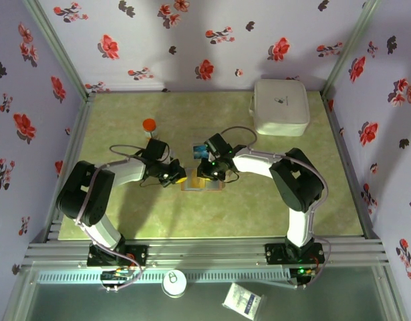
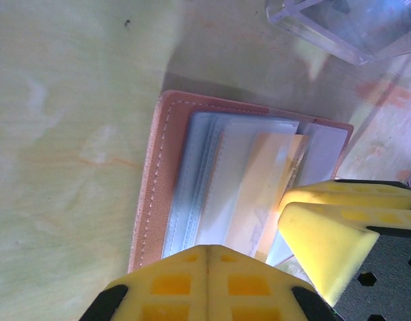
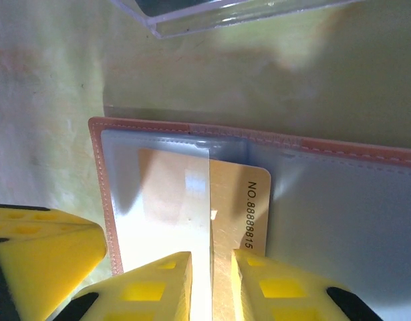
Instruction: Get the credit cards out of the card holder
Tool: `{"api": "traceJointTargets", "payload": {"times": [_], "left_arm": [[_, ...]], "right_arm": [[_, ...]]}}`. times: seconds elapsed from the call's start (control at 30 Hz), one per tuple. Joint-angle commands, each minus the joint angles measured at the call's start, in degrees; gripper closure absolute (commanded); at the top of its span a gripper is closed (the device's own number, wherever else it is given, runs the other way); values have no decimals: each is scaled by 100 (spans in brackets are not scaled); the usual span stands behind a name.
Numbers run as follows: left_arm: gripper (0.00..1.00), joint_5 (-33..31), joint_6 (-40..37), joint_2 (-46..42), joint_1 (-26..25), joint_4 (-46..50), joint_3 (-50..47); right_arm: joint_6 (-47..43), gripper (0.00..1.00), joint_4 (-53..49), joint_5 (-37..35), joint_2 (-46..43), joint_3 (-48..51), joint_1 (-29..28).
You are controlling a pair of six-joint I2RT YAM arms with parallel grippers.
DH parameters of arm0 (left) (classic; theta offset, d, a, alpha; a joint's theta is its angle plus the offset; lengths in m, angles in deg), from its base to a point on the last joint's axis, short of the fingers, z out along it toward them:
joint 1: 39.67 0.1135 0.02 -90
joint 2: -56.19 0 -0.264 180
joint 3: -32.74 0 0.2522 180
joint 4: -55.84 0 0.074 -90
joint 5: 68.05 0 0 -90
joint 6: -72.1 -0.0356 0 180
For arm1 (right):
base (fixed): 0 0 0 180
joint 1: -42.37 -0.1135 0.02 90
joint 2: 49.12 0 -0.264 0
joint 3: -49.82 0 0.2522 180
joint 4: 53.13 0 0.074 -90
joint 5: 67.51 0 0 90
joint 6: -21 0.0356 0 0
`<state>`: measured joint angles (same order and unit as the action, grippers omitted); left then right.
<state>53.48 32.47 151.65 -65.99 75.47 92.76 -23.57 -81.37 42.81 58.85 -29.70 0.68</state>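
The tan leather card holder (image 1: 202, 182) lies open on the green table between both arms. My left gripper (image 2: 208, 249) is shut, its tips resting on the holder's (image 2: 152, 194) near edge beside the clear sleeves. A yellowish-tan credit card (image 3: 242, 200) sticks partway out of a clear sleeve, its printed number showing. My right gripper (image 3: 212, 257) stands over that card with its jaws a narrow gap apart, straddling the sleeve's edge. The same card (image 2: 265, 187) shows in the left wrist view next to a right finger (image 2: 332, 247). The holder's leather rim (image 3: 339, 150) runs behind it.
A clear plastic tray (image 1: 198, 148) holding something blue sits just beyond the holder, with its corner (image 2: 345, 27) close by. An orange-capped bottle (image 1: 149, 126) stands at back left and a white box (image 1: 280, 105) at back right. Floral walls enclose the table.
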Motion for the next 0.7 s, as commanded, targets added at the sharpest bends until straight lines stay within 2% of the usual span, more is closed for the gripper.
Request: {"api": "traceJointTargets", "payload": {"times": [0.0,0.47,0.67], "left_arm": [[98,-29,-184,-115,-62,211,229],[100,-362,-498,243,-338,657,638],[100,-277,-497,385,-392,611,690]], "right_arm": [[-88,76,-56,-213,-359,91,-31],[97,74,81,-249,-566,454,117],[142,73,182,-213,-530,527,126]]}}
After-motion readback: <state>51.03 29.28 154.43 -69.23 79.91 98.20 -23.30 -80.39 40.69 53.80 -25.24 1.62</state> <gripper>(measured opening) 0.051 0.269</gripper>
